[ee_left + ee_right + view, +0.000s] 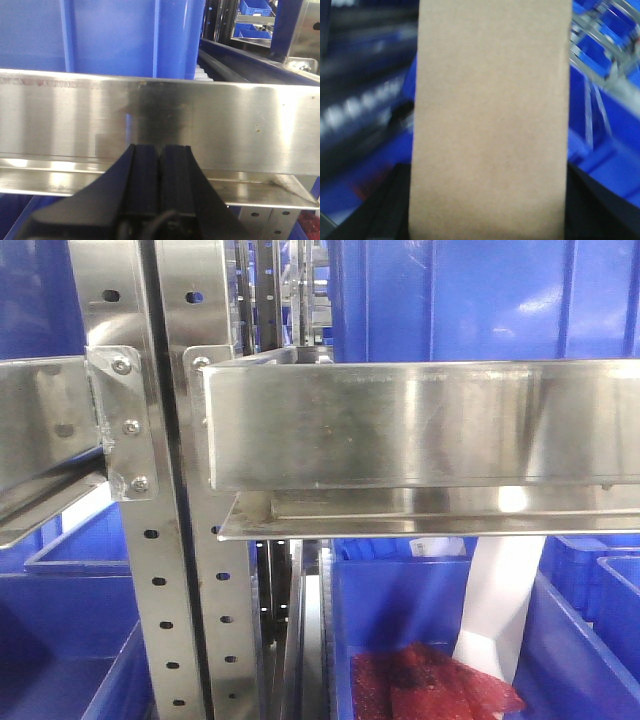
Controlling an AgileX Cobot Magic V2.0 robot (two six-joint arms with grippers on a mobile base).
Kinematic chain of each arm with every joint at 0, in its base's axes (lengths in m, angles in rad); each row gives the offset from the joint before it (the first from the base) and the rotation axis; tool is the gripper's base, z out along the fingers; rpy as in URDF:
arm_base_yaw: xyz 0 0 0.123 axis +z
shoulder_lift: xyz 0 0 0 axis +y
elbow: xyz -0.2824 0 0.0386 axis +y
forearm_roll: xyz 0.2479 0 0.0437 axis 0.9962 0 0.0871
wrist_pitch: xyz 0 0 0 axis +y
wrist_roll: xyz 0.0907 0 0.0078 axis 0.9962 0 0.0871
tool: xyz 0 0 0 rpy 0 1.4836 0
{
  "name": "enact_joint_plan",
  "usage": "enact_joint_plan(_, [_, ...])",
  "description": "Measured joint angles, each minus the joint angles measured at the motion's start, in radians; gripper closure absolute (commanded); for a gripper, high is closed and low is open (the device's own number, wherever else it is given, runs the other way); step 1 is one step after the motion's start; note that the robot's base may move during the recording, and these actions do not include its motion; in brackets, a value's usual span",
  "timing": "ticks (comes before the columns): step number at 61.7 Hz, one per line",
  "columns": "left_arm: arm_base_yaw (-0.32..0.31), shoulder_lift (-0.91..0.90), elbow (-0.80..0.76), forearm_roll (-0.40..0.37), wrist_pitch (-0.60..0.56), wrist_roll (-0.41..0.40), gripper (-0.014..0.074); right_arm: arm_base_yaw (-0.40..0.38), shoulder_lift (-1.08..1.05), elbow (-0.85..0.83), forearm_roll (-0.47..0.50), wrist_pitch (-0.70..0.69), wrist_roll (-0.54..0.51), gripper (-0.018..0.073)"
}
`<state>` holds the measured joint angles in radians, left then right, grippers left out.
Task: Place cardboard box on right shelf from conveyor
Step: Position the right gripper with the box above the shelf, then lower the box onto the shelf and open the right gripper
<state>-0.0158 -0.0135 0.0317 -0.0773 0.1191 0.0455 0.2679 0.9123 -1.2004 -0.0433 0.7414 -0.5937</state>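
Far left: my left claw [160, 150] is pinched shut on nothing, nosed up to a steel lip [235, 125], and I can't tell which shelf it belongs to. Middle: the right shelf [420, 425] gleams, front lip raised, a blue bin [400, 610] below. On the right, my right claw [490, 210] grips the cardboard box [490, 110], upright, filling a blurry view, not yet on the shelf. The danger, I reckon: come in low and the box edge clips that lip, twists loose and drops into the bin
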Motion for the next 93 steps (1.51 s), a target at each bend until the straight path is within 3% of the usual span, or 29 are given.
enact_joint_plan(12, [0.000,0.000,0.000,0.000,0.000,0.000,0.0712,0.000,0.150,-0.024,0.007,0.044,-0.426,0.0344])
enact_joint_plan(19, [0.000,0.000,0.000,0.000,0.000,0.000,0.0713,0.000,0.229,-0.024,0.007,0.039,-0.563,0.0344])
enact_joint_plan(30, [0.000,0.000,0.000,0.000,0.000,0.000,0.0713,-0.015,0.343,-0.024,0.011,-0.049,-0.679,0.0347])
enact_joint_plan(47, [0.000,0.000,0.000,0.000,0.000,0.000,0.0712,-0.060,0.480,-0.024,0.014,-0.193,-0.723,0.0347])
enact_joint_plan(59, [0.000,0.000,0.000,0.000,0.000,0.000,0.0713,-0.060,0.553,-0.024,0.082,-0.226,-0.727,0.0347])
enact_joint_plan(73, [0.000,0.000,0.000,0.000,0.000,0.000,0.0713,-0.062,0.576,-0.024,0.091,-0.232,-0.736,0.0332])
enact_joint_plan(79, [0.000,0.000,0.000,0.000,0.000,0.000,0.0712,-0.064,0.576,-0.024,0.091,-0.234,-0.736,0.0228])
enact_joint_plan(89, [0.000,0.000,0.000,0.000,0.000,0.000,0.0712,-0.064,0.576,-0.024,0.091,-0.234,-0.694,-0.0092])
enact_joint_plan(93, [0.000,0.000,0.000,0.000,0.000,0.000,0.0713,-0.066,0.577,-0.022,0.091,-0.234,-0.653,-0.0070])
